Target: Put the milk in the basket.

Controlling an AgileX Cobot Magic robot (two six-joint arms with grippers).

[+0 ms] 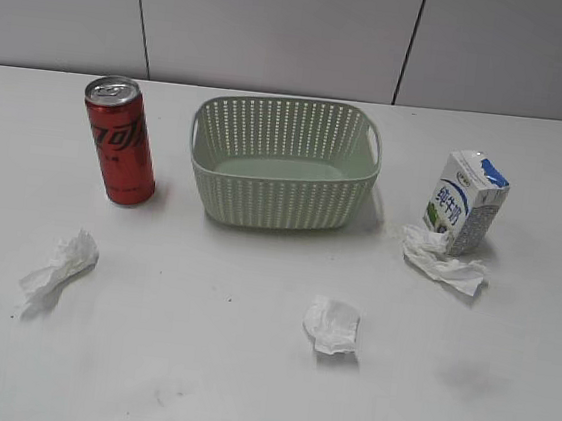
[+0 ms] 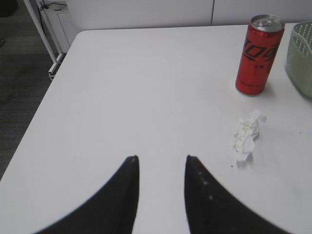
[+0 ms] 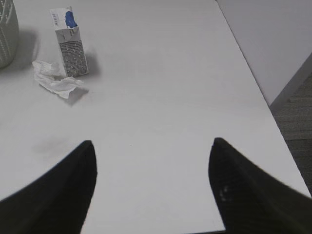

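Note:
The milk (image 1: 466, 202) is a small white carton with a blue top corner, standing upright on the table to the right of the basket. It also shows at the top left of the right wrist view (image 3: 69, 42). The pale green basket (image 1: 284, 162) stands empty at the middle back; its edge shows in the left wrist view (image 2: 300, 58) and in the right wrist view (image 3: 7, 34). My left gripper (image 2: 161, 158) is open and empty over bare table. My right gripper (image 3: 152, 142) is wide open and empty, well short of the milk. Neither gripper shows in the exterior view.
A tall red soda can (image 1: 119, 140) stands left of the basket. Crumpled tissues (image 1: 442, 261) lie at the front left (image 1: 58, 268), front middle (image 1: 332, 326) and against the milk. The table's left edge (image 2: 36, 112) and right edge (image 3: 258, 92) drop to the floor.

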